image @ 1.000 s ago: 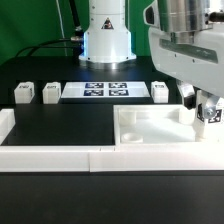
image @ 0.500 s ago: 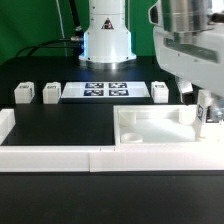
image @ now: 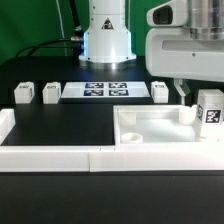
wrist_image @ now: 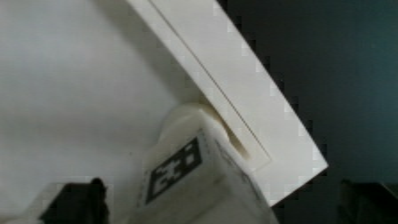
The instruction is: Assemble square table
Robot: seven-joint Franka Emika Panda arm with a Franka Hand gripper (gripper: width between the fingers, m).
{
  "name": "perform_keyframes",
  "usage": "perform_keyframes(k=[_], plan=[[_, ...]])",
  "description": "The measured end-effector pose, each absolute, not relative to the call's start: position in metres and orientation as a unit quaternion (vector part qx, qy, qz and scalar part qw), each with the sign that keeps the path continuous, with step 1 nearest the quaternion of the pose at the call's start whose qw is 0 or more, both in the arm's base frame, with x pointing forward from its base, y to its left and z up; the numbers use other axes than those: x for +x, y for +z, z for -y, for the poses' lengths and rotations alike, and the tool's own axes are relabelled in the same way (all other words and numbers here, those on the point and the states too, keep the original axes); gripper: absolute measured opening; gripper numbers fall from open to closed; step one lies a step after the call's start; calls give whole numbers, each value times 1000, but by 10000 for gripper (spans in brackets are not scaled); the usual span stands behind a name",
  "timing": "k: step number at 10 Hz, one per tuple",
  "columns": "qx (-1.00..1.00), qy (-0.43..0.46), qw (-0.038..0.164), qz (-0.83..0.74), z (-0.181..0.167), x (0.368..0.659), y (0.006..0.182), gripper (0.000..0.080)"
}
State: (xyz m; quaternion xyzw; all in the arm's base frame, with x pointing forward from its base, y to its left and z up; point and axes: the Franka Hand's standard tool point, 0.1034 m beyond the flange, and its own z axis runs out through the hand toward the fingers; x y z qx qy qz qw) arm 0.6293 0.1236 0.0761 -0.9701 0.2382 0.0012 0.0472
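At the top's (image: 160,129) corner, one leg (image: 208,110) stands upright.

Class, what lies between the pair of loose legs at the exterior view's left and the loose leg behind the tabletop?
The marker board, seen in the exterior view.

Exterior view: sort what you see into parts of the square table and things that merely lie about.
Part of the job: table top; three loose legs; fourth leg, upright at the top's corner.
Just lying about: marker board; low border wall.
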Motion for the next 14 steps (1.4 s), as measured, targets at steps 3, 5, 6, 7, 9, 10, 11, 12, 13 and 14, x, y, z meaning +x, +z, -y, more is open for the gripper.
perform_keyframes(k=[3,5,6,7,9,10,11,12,13,14], plan=[[-999,-15,28,-40,-122,631,77,649],[-998,-14,30,-53,-122,631,76,514],[-998,-14,30,-54,-122,631,76,377],[-995,-12,31,-93,-122,631,76,291],[-984,-9,36,-176,-120,631,75,291],[-963,-3,39,-267,-117,631,75,291],[-952,7,36,-303,-118,629,75,291],[-923,14,42,-383,-118,628,74,291],[-893,21,50,-447,-117,629,74,291],[-857,27,56,-511,-118,630,74,291]])
